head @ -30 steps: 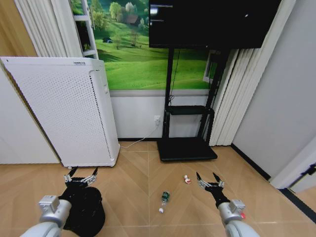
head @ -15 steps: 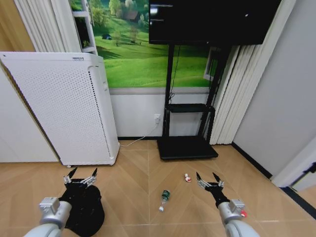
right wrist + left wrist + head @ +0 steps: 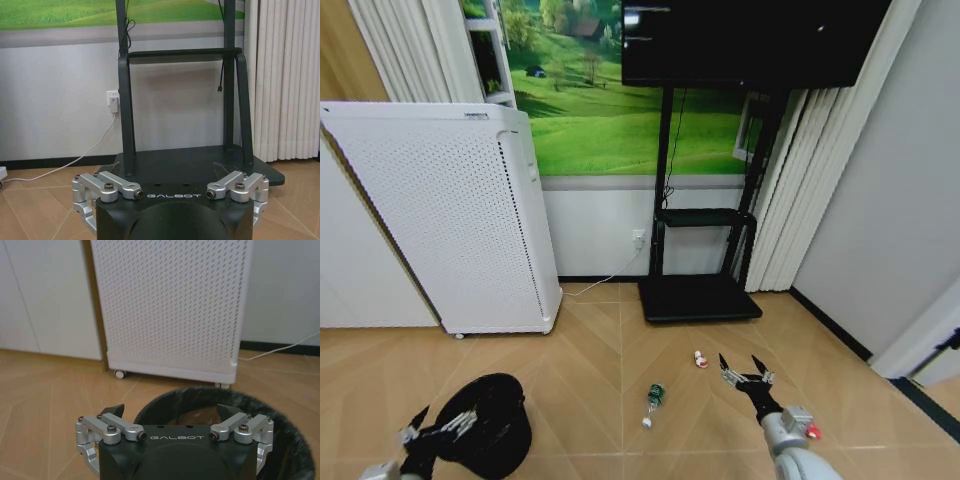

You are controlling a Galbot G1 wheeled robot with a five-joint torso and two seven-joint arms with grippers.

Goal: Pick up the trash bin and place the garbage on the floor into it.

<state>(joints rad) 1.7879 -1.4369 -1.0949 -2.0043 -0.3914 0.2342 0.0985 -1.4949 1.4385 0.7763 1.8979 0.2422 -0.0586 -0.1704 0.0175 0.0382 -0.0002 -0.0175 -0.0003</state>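
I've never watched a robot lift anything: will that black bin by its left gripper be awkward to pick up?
Probably not. The trash bin looks lined with a plastic bag and empty, so likely light. Its rim seems stiff enough for the open left gripper to pinch. Squat and wide but light, it could still tip if nudged sideways.

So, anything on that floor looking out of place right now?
Yes: litter lies loose on the floor. A green bottle is tipped on its side, and a small red-and-white scrap sits nearer the TV stand. The trash bin stands upright, the open left claw at its rim.
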